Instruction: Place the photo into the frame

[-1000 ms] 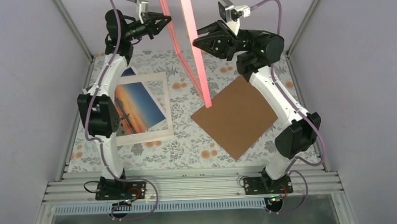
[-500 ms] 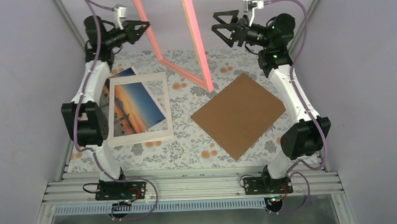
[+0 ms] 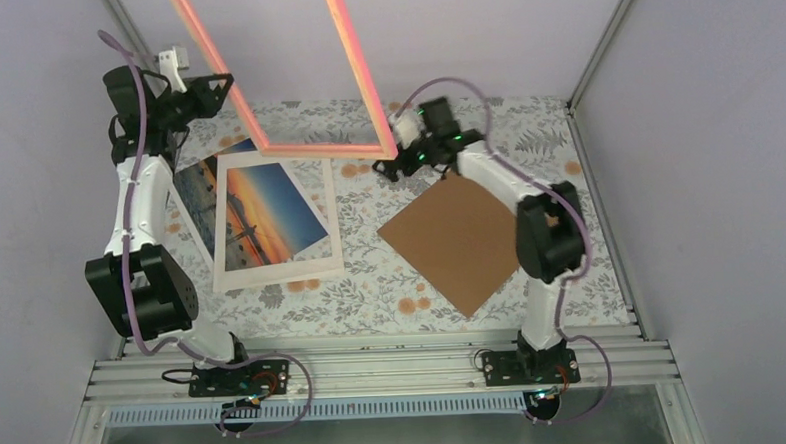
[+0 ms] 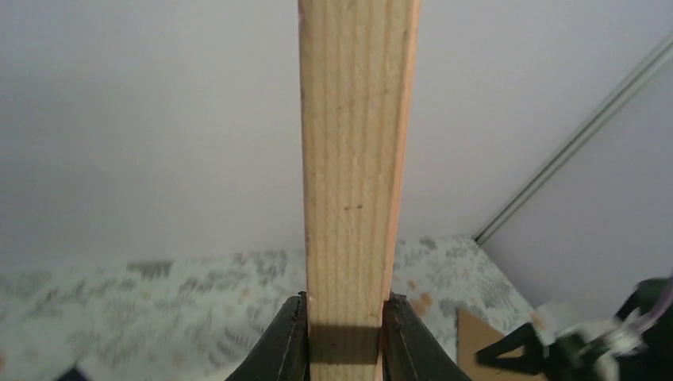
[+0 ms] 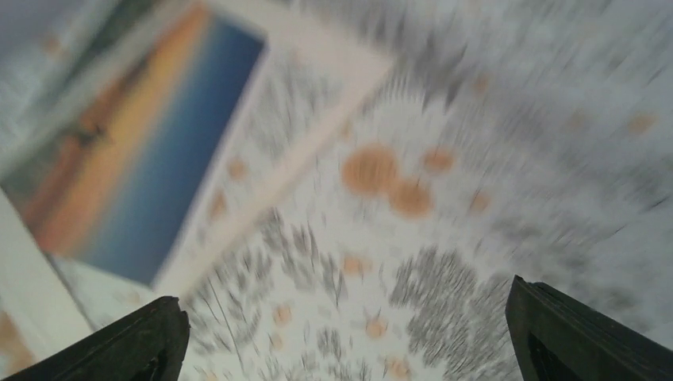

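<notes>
Above the far left of the table (image 3: pixel 372 288), your left gripper (image 3: pixel 218 89) pinches the frame (image 3: pixel 316 147) edge between narrow fingers, holding it aloft. Your right gripper (image 3: pixel 387 168) hovers wide open, empty, just beside the frame's lower corner. The photo (image 3: pixel 268 212) lies flat beneath the mat board (image 3: pixel 281 272).

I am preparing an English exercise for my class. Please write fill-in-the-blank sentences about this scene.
1. The left claw grips the pink ___.
2. The right claw is ___.
3. The window of the mat shows the ___.
Missing words: frame; open; photo.
</notes>
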Robot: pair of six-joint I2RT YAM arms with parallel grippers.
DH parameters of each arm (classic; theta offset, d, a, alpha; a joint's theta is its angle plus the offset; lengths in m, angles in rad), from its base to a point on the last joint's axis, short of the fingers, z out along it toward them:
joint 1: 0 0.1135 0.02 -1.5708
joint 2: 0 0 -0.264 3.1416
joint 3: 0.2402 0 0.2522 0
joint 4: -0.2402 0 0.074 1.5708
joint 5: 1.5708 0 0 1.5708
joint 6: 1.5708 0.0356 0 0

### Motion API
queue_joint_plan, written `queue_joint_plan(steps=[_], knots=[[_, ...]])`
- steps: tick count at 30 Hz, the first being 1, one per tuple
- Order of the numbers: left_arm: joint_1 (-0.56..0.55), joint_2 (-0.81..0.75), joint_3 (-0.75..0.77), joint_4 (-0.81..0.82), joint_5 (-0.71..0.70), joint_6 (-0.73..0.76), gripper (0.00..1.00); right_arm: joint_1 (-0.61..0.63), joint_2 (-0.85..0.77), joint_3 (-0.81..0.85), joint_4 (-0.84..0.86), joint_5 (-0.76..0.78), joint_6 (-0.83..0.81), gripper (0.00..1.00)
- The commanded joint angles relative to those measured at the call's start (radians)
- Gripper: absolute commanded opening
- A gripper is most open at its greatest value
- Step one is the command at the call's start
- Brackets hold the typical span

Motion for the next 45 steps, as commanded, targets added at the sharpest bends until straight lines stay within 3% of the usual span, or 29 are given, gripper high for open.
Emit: queue_joint_plan(steps=[1,11,20,32,45], knots=[[0.008,-0.084,-0.075,-0.088,-0.080,0.010,0.03,0.112,0.130,0.041,-0.187,0.271,-0.223,0.97],[0.036,-0.153,-0.185,-0.116,-0.140,-0.002,0.02,0.201,0.308,0.044,-0.312,0.401,-0.325,0.88],[0.033,-0.148,-0.198,-0.121,-0.140,0.014,0.02,0.189,0.225,-0.211,-0.351,0.394,-0.455,0.76],[-0.042,-0.118,-0.240,-0.179,-0.175,0.034,0.02,0.027,0.012,-0.536,-0.439,0.341,-0.708,0.73],[-0.204,-0.028,-0.270,-0.258,-0.231,0.066,0.02,-0.210,-0.147,-0.751,-0.486,0.347,-0.827,0.74]])
